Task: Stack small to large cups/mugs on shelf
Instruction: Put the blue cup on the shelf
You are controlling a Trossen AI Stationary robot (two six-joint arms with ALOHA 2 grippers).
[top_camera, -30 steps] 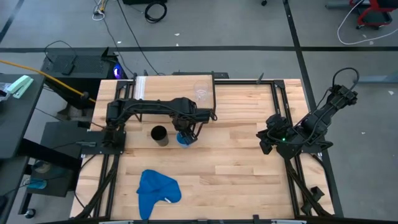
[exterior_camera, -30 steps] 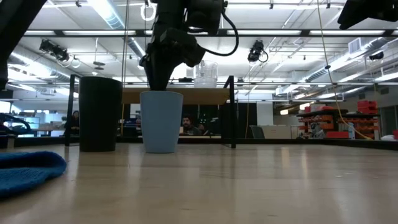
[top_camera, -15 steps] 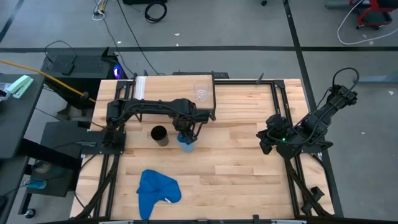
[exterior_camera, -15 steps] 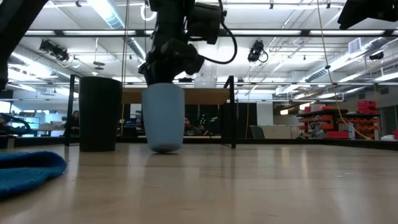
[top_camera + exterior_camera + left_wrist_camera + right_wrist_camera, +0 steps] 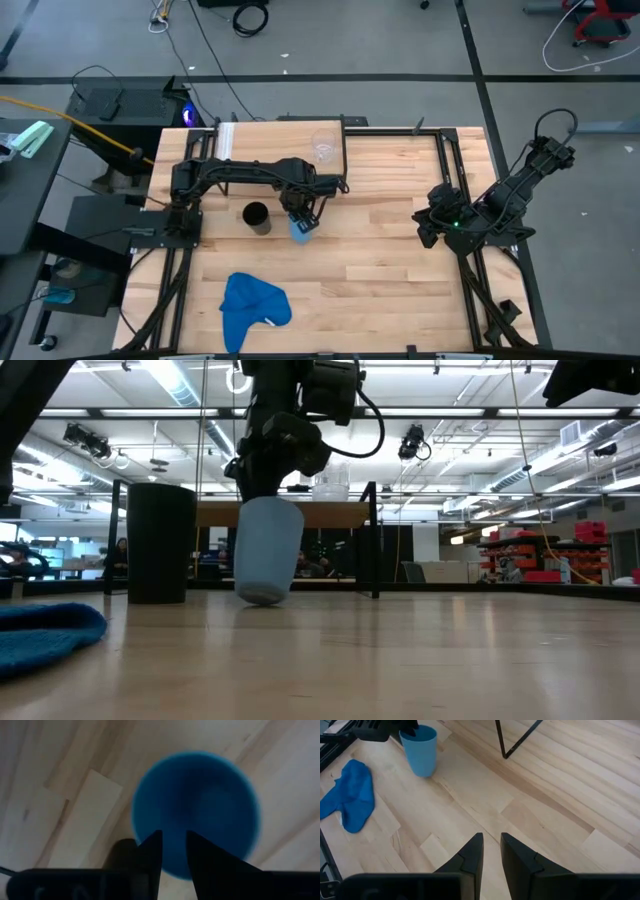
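Note:
The light-blue cup [image 5: 265,550] leans tilted on the table between the black cup [image 5: 256,217] and the shelf's legs. My left gripper [image 5: 300,212] points straight down over it and is closing on it. The left wrist view looks into the cup's blue inside [image 5: 200,795]. The small clear cup [image 5: 323,147] stands on the shelf [image 5: 270,140]. The black cup stands upright on its base [image 5: 160,596] on the table. My right gripper [image 5: 491,842] waits at the table's right side, its fingers a little apart with nothing between them. My left gripper is closing on the light-blue cup at its rim [image 5: 172,870], coming from above with the fingers pointing down. The gripper's body hides the exact place of contact in the low view. The cup leans below the fingers, its base [image 5: 262,598] at or just above the tabletop.
A crumpled blue cloth [image 5: 250,305] lies near the table's front left. The shelf's thin black legs [image 5: 373,540] stand just behind the cups. Bare wood stretches between the two arms in the middle of the table [image 5: 380,240].
My left gripper has been closing on the light-blue cup. The cup stood upright on the table a second ago and now leans, its base shifted slightly toward the near edge. The black cup, the clear cup and my right arm have kept still.

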